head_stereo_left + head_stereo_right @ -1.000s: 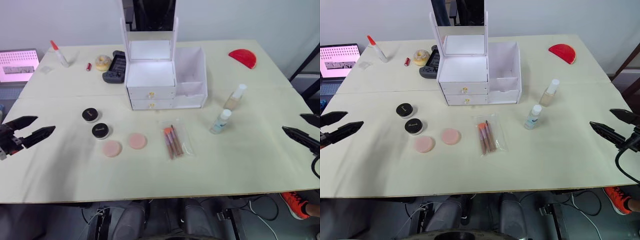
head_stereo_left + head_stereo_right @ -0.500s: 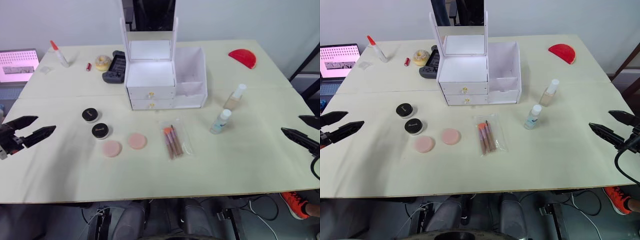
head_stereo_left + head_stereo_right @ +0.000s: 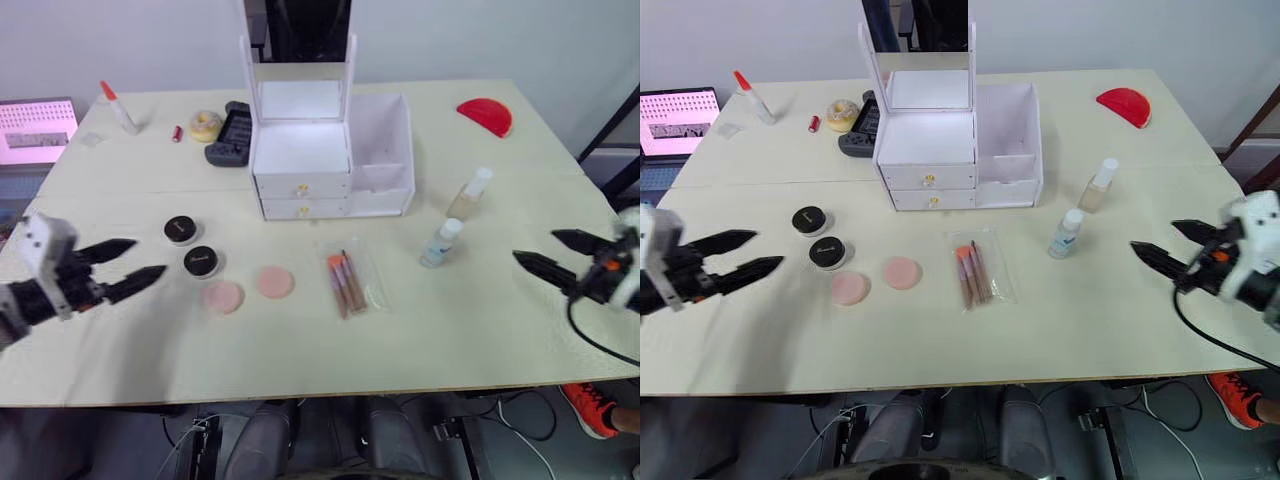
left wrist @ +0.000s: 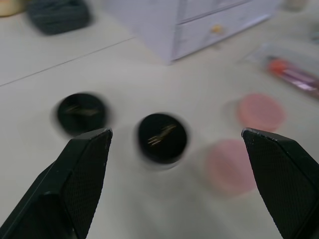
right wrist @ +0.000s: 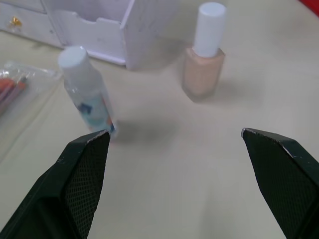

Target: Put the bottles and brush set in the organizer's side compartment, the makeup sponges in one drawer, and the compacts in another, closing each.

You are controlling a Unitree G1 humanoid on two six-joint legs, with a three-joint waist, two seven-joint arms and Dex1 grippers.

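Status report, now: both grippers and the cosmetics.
Left gripper open, empty, near two round black compacts. Right gripper open, empty, near the pale blue bottle. White organizer drawers shut; nothing stowed, nothing blocking.

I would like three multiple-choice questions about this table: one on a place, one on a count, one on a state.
1. Where does the brush pouch lie?
A. in the side bin
B. on the table in front of the organizer
C. beside the laptop

2. How many pink sponges are on the table?
A. one
B. two
C. four

3. How are the organizer's two drawers?
A. both closed
B. both open
C. one open

Answers: 1 B, the pouch lies flat on the table before the drawers. 2 B, two pink discs lie side by side. 3 A, both drawer fronts sit flush.
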